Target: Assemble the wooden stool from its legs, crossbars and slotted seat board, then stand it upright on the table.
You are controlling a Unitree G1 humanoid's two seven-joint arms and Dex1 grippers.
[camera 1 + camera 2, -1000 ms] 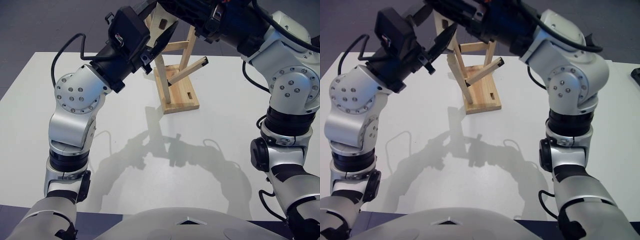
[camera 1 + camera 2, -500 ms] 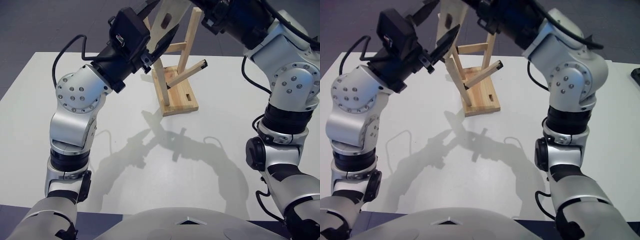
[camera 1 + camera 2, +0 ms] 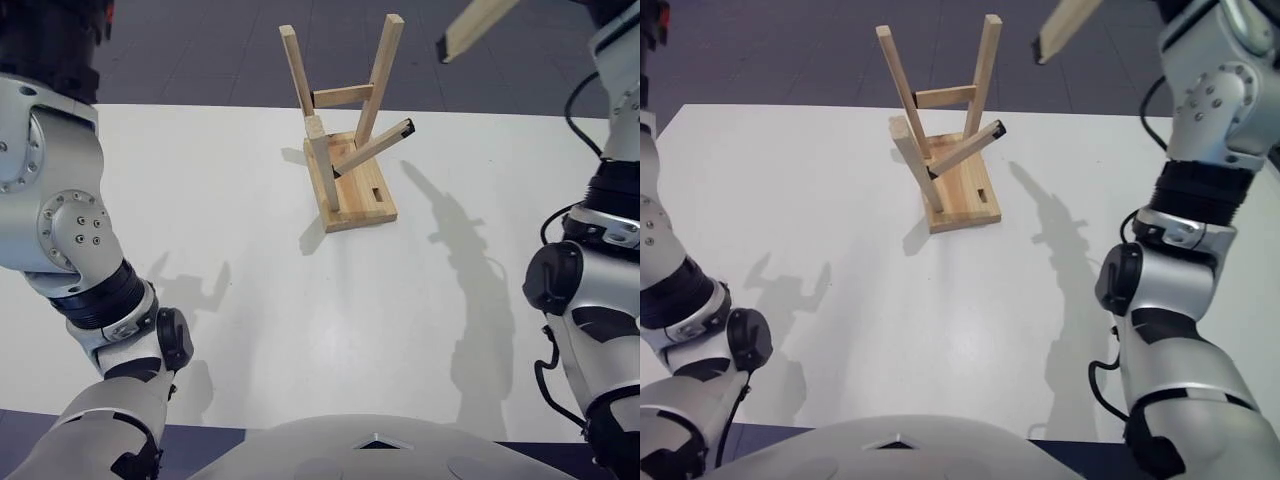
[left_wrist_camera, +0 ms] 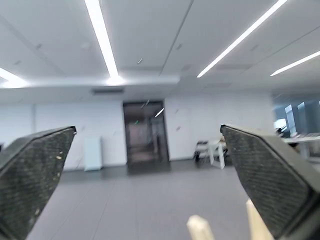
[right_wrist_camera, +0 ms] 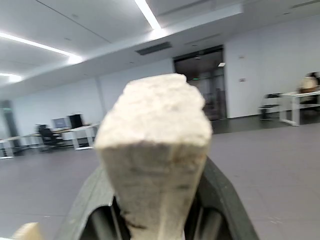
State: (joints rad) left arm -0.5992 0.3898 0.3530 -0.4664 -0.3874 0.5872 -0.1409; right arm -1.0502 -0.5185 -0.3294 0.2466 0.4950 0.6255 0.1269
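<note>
The partly built stool stands upside down at the table's far middle. Its slotted seat board lies flat, with two legs rising from it, joined by a crossbar. A nearer leg is upright and a slanted bar leans across. My right gripper is shut on a loose wooden leg, held high above and to the right of the stool; its end points at the wrist camera. My left gripper is open, raised, with two leg tips below it.
The white table is bare around the stool. My left forearm rises at the left edge and my right arm at the right edge. Dark floor lies beyond the far table edge.
Both arms have lifted up and away from the stool. The left gripper has risen out of the head views. The right gripper has carried the loose leg up and to the right.
</note>
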